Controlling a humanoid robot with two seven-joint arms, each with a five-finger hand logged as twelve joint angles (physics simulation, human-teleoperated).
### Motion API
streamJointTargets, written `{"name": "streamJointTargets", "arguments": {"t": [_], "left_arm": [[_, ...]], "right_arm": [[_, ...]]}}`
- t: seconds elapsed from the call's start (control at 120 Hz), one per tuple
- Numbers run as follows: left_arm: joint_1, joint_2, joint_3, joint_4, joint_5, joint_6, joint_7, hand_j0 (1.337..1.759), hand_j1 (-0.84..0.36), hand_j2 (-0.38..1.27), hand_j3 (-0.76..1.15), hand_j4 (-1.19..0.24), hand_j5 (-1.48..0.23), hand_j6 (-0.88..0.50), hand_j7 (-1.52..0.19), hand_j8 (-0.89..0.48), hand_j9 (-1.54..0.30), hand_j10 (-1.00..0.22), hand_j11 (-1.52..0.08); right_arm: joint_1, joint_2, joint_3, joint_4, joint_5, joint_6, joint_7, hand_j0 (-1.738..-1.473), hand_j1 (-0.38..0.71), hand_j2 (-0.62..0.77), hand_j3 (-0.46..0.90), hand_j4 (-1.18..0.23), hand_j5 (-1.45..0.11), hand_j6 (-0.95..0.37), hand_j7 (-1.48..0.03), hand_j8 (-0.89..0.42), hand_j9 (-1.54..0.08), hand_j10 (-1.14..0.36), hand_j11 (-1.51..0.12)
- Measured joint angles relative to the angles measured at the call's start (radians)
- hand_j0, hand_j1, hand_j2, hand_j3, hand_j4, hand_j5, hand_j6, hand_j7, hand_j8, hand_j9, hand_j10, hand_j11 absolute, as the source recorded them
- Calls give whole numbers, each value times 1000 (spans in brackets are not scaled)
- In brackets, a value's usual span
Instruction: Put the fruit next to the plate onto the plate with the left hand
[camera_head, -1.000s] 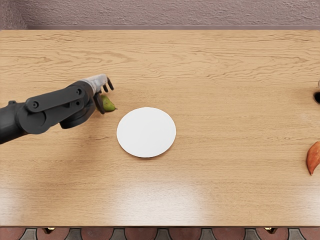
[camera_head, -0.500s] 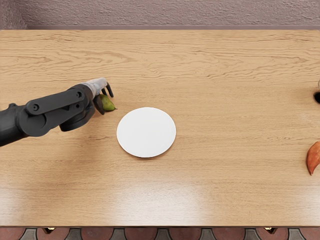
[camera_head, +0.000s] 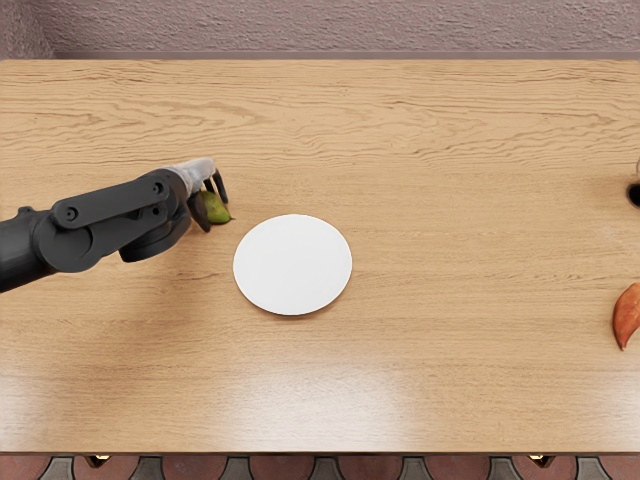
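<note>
Fingers (camera_head: 220, 187) of left hand (camera_head: 200, 180) curled around green fruit (camera_head: 213, 208), clamped on it. Fruit low over the bench (camera_head: 400, 130), just beside the upper-left rim of the round white plate (camera_head: 292, 264), not on it. Open wood all round the plate, out to front and far edges. Orange-red item (camera_head: 627, 315) and dark item (camera_head: 634, 193) cut off at right edge, well apart from the plate.

Left hand (camera_head: 200, 186) apparently clasps pear (camera_head: 215, 208) beside plate (camera_head: 293, 265).
</note>
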Motion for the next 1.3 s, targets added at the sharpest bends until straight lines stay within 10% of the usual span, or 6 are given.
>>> {"name": "streamJointTargets", "arguments": {"t": [0.45,1.3], "left_arm": [[-15,7,-11,0,-41,-53,0,1645,-296,226,-73,-670,-937,-376,-964,-348,-999,-638,-1012],[-129,110,-295,1,-432,-618,-1,1652,-307,257,-1,-740,-1011,-358,-995,-333,-1001,-608,-1018]], "right_arm": [[0,0,1,0,0,0,0,-1658,-331,-3,0,-15,-20,-15,-20,-15,-20,-15,-20],[0,0,0,0,0,0,0,-1658,-331,-3,0,-15,-20,-15,-20,-15,-20,-15,-20]]}}
